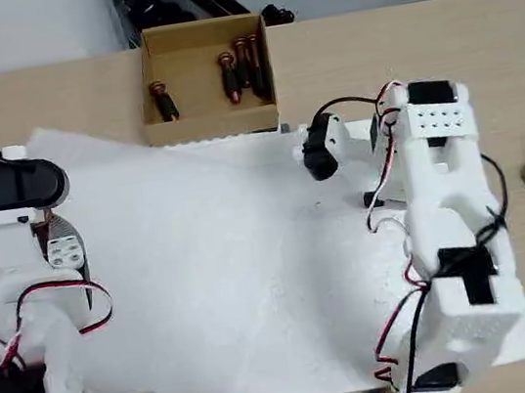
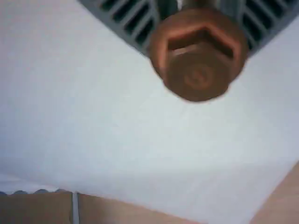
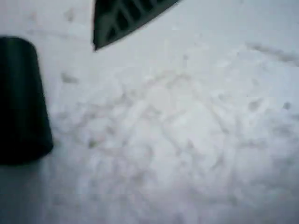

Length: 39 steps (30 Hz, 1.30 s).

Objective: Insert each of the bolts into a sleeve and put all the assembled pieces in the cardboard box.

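assembled pieces (image 1: pixel 239 70) lie in the cardboard box (image 1: pixel 212 125).

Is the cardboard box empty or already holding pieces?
Holding pieces. In the high view the cardboard box has one copper-coloured piece lying near one wall and a cluster of pieces near the opposite wall.

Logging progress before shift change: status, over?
Left gripper shut on a copper bolt above the white foam. Right gripper beside a black sleeve. Assembled pieces already in the cardboard box. Nothing seen blocking the box.
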### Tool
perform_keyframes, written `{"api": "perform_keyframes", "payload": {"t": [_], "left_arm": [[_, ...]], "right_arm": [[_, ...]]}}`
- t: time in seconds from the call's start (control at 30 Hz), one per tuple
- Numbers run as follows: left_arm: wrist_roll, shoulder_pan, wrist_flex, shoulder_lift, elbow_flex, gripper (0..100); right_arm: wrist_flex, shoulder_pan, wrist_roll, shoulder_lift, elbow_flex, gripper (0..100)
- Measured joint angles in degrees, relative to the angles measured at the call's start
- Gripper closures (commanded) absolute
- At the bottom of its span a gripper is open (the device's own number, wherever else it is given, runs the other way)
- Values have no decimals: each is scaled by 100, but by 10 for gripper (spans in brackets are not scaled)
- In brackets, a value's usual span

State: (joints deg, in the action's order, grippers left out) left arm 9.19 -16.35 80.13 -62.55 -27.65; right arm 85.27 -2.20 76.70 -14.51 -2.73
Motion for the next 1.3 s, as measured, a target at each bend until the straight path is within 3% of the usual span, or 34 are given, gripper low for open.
{"api": "perform_keyframes", "payload": {"t": [0.43, 0.67, 1.1, 1.3], "left_arm": [[0, 0, 0, 0, 0, 994], [0, 0, 0, 0, 0, 994], [0, 0, 0, 0, 0, 994], [0, 0, 0, 0, 0, 994]], "right_arm": [[-730, 97, 9, -1143, -88, 806], [-870, 88, -141, -1160, -141, 998], [-879, 88, -905, -1073, -132, 991], [-818, 105, -1495, -132, 0, 992]]}}
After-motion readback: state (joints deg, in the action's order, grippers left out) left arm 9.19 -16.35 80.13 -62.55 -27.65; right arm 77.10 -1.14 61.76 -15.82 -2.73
